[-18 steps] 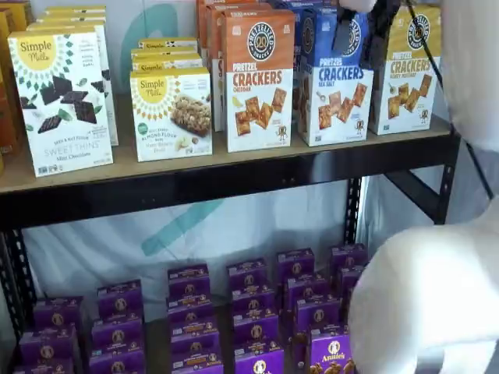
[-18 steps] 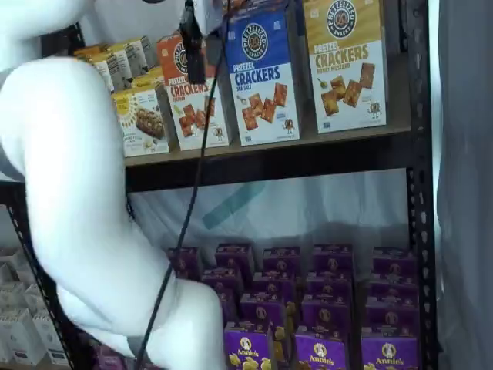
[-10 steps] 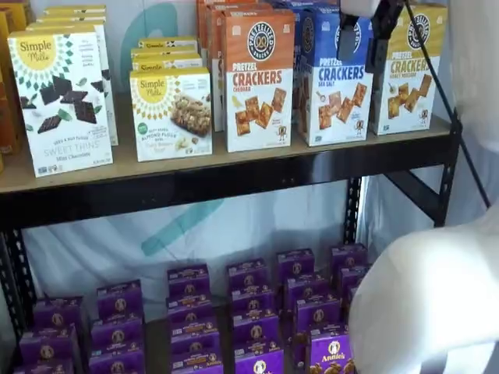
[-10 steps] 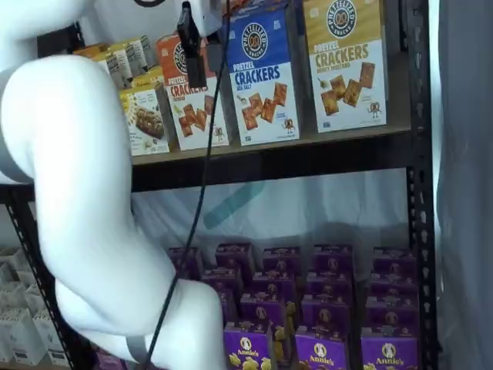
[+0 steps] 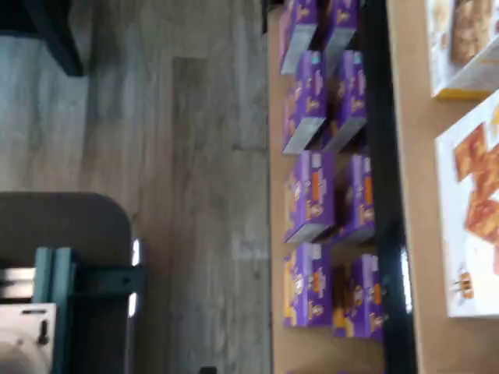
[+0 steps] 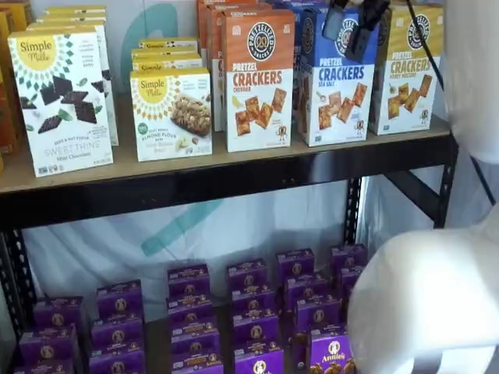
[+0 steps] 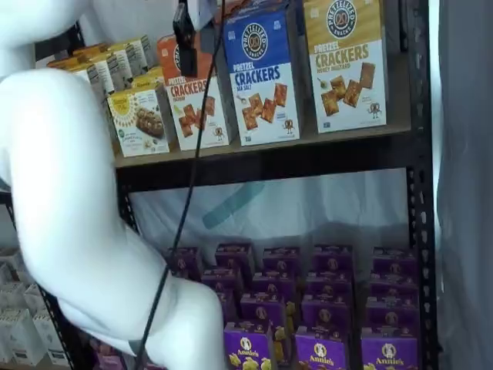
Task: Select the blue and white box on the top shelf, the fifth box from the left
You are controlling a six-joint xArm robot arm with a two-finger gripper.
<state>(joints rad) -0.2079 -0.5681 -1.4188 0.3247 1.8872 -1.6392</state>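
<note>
The blue and white box point(image 6: 335, 89) stands upright on the top shelf point(image 6: 234, 183), between an orange-topped cracker box point(image 6: 259, 78) and a yellow-topped one point(image 6: 407, 70). It shows in both shelf views point(image 7: 263, 77). My gripper point(image 6: 351, 25) hangs from the upper edge in front of the box's blue top, its two black fingers apart and empty. In a shelf view only one finger point(image 7: 185, 35) shows side-on, in front of the orange-topped box. The wrist view shows the shelf's tan board point(image 5: 413, 195) and the white lower part of a cracker box point(image 5: 475, 202).
Simple Mills boxes point(image 6: 171, 113) stand left on the top shelf. Small purple boxes point(image 6: 249, 312) fill the lower board and also show in the wrist view point(image 5: 312, 195). My white arm point(image 7: 85, 216) covers much of the front. A black upright point(image 7: 420, 193) bounds the right side.
My gripper has moved up and a little left across the blue and white box's face. The arm has shifted with it. The boxes have not moved.
</note>
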